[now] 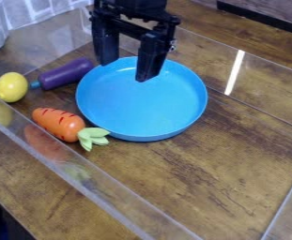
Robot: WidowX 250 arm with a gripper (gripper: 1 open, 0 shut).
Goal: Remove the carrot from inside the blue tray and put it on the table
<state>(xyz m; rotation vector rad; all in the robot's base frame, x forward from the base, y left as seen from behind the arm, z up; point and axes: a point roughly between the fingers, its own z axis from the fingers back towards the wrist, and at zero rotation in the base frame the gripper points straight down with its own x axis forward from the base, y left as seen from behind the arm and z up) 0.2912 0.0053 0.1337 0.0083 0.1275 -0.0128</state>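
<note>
Hand (128,66): fingers apart, holding nothing, above the blue tray's (174,117) far rim.
Carrot (63,123): on the worktop (223,178), leafy end touching the tray's rim.

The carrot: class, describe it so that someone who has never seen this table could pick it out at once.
Start at the blue tray in the middle of the table. Just outside its left rim, on the wood, lies the carrot, its green leafy end against the rim. Unlike the purple cylinder and the yellow round fruit farther back, it is orange, tapered and ridged.
</note>
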